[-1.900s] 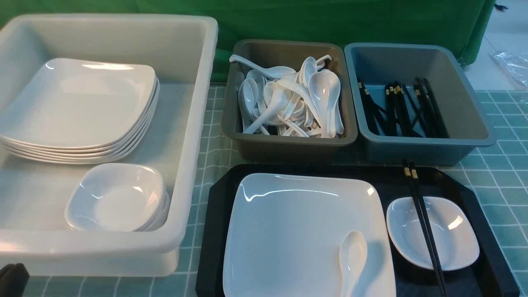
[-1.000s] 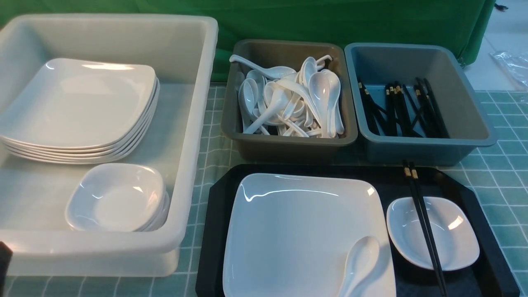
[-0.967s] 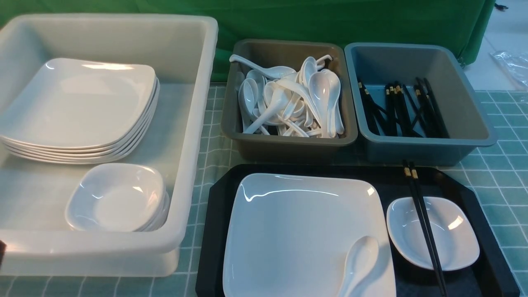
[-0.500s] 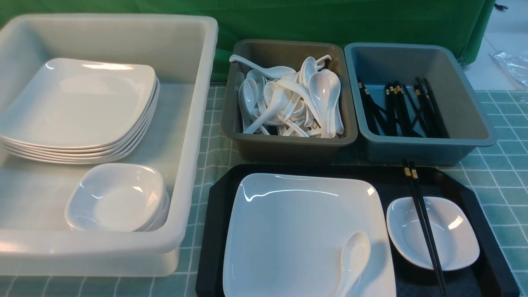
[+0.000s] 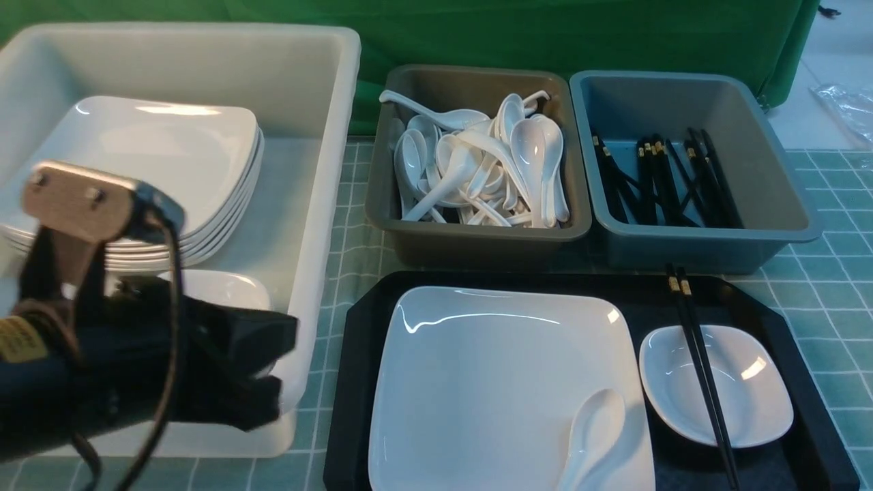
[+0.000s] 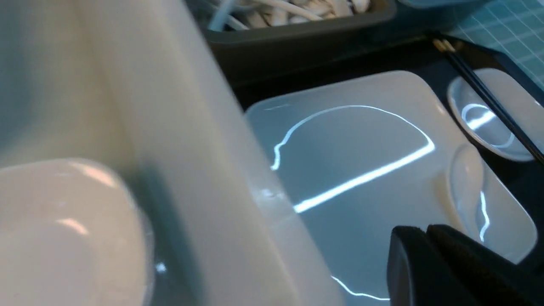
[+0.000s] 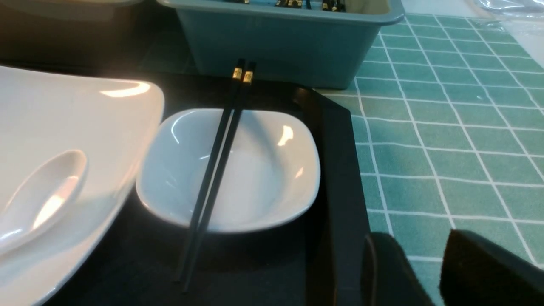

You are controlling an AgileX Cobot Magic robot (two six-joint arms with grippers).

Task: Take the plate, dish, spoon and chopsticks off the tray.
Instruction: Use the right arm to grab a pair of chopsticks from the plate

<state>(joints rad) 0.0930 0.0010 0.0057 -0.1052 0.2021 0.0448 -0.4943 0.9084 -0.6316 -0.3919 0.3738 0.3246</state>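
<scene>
The black tray [image 5: 354,382] holds the large white plate [image 5: 505,382]. The white spoon [image 5: 595,426] lies on the plate's near right corner. The small white dish [image 5: 750,389] sits right of the plate, and the black chopsticks [image 5: 698,361] lie across it. My left gripper [image 5: 286,372] is shut and empty, above the white tub's near right corner, left of the tray. In the left wrist view the left gripper [image 6: 427,231] hangs over the plate [image 6: 361,170] near the spoon [image 6: 467,178]. My right gripper [image 7: 418,246] is open and empty, near the tray's right rim [image 7: 335,170], beside the dish [image 7: 263,170] and chopsticks [image 7: 221,157].
A white tub [image 5: 320,136] on the left holds a stack of plates [image 5: 170,157] and small dishes. Behind the tray stand a grey bin of spoons [image 5: 477,160] and a blue-grey bin of chopsticks [image 5: 682,177]. A green checked cloth [image 5: 832,286] covers the table.
My left arm has swung up into the front view from the lower left, now over the tub's near right corner. The spoon has rocked slightly on the plate.
</scene>
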